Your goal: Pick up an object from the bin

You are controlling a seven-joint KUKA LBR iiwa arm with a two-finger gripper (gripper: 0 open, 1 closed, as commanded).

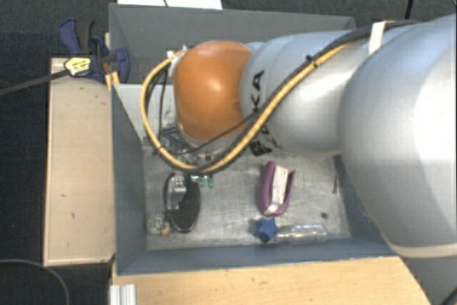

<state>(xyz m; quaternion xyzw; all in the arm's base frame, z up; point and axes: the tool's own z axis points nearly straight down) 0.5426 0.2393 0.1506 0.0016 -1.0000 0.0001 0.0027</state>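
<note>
Black oval thing [186, 211] lies flat on the bin [128, 175] floor, just under the lower-left edge of the orange wrist cover [211, 89]. The gripper [176, 183] hangs down from that cover right over the oval's top end, so we judge this is the candidate pick. Contact is unclear. We cannot tell if the gripper is open or closed, since the cover and cable [153, 132] hide most of it.

The oval sits close beside a small thing at its lower left, which likely still leaves room for a straight descent.

- Green bits [204, 182]: we count two, just below the cover. They could be robot parts; too small to say.
- Purple-and-white thing [275, 189]: one, below-right of the cover, lying on its side, loose.
- Blue piece [265, 228]: one, further below-right of the cover, touching one clear tube [303, 231] that lies flat.
- Small speck-like thing [158, 226]: one, below-left of the cover.
- Thin dark sliver [334, 184]: one, far right of the cover.

No heap here: a few things touch or lie close together, but each is likely reachable on its own.
</note>
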